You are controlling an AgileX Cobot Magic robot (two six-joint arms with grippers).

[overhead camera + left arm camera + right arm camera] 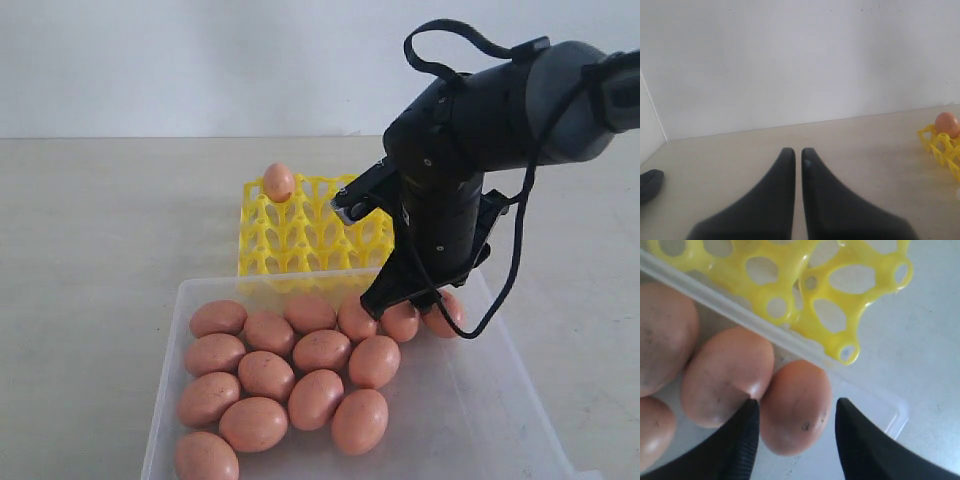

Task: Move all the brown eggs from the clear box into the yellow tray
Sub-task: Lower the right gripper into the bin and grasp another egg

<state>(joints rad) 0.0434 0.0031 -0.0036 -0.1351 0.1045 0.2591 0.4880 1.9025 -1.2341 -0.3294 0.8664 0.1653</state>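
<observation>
Desk: pale and plain, carrying both containers, with a white wall behind it.
Clear box: nearest the exterior camera, at 6 o'clock of the scene; its floor on the 3 o'clock side is bare.
Yellow tray: just beyond the box at its 12 o'clock, the near edge meeting the box's far rim.
Brown eggs: fifteen lie in the box, bunched from its 12 o'clock rim down along the 9 o'clock side, most of them touching a neighbour.
Egg in tray: one, upright in the cup at the tray's 11 o'clock corner; the other cups in view hold nothing.
Right arm: dark, coming in from 2 o'clock and angled down into the box's 1 o'clock corner.
Right jaws: parted, straddling the corner egg without pinching it. One finger is wedged at the seam between this egg and its neighbour; the other stands just clear of the shell on the far side.
Corner egg: resting on the box floor beside the rim, with the tray's lattice right behind that rim.
Left jaws: closed to a thin slit with nothing between them, held above bare desk, well apart from the box.
Left wrist view: the tray corner and its egg show at 3 o'clock; a dark shape at 9 o'clock is too cropped to name.
</observation>
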